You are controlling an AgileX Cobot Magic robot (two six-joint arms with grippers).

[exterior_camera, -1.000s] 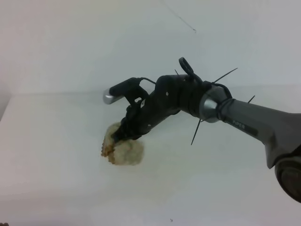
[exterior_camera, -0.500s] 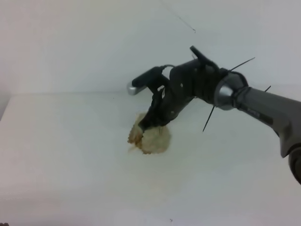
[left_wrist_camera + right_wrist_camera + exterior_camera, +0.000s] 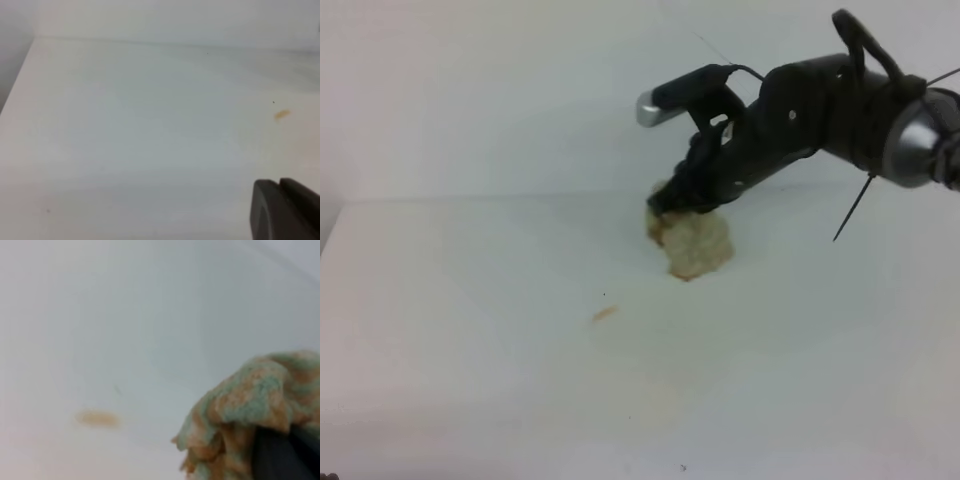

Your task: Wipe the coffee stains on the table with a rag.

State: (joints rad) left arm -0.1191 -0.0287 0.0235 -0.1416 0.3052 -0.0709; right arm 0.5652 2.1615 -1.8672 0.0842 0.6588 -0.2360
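Note:
My right gripper (image 3: pixel 676 206) is shut on the rag (image 3: pixel 695 245), a bunched beige cloth with brown-stained patches, over the back middle of the white table (image 3: pixel 460 330). I cannot tell whether the rag touches the table. A small orange-brown coffee stain (image 3: pixel 605 314) lies on the table to the front left of the rag. It also shows in the left wrist view (image 3: pixel 281 114) and in the right wrist view (image 3: pixel 97 418), left of the rag (image 3: pixel 250 400). Of my left gripper only two dark fingertips show.
A white wall (image 3: pixel 500 90) rises behind the table's back edge. Black cable ties (image 3: pixel 855 205) stick out from the right arm. A tiny dark speck (image 3: pixel 683 467) lies near the table's front.
My right gripper has carried the rag from the table's middle left up and to the right, toward the back. A small orange smear shows where the rag was.

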